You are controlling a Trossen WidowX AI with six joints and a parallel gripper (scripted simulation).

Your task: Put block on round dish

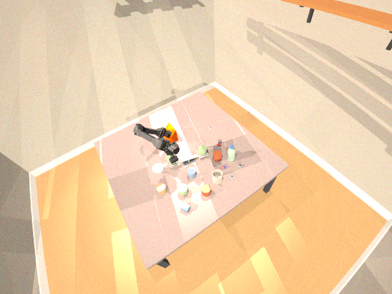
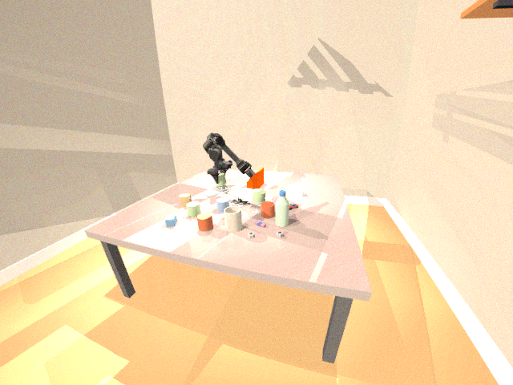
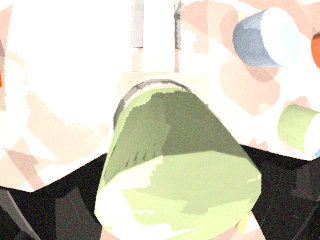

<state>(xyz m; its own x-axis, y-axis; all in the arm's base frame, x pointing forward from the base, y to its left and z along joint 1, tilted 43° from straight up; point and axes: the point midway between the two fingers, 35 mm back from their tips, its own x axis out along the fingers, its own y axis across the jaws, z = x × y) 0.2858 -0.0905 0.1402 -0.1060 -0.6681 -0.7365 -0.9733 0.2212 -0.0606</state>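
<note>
Gripper: [image 1: 172,158] [image 2: 219,179] [image 3: 179,187] and it's clamped on a green cup, the black fingers cut off low in the wrist view.
Held cup: [image 1: 169,158] [image 2: 222,180] [image 3: 170,190] at the balance end nearer the table's left corner as seen from above; the arm partly covers it there. Any gap beneath is too hard to judge.
Block: hidden or too small to tell, folks; neither cup's inside shows.
Balance: [image 1: 190,160] [image 2: 240,201] [image 3: 159,42] glare eats into its pale beam.
Other cup: [image 1: 202,150] [image 2: 259,195] upright on the far end, toward the table's right corner from above, outside the wrist view.
Dish: [image 1: 157,168] [image 2: 212,193] white, near the left edge from above, nearly lost in glare, with 0 cups over it.
Blue cup: [image 1: 192,173] [image 2: 223,205] [image 3: 267,39] beside the balance.
Near edge, exterior view: a bottle [image 1: 231,154] [image 2: 282,212] partly screens the tabletop behind it.
</note>
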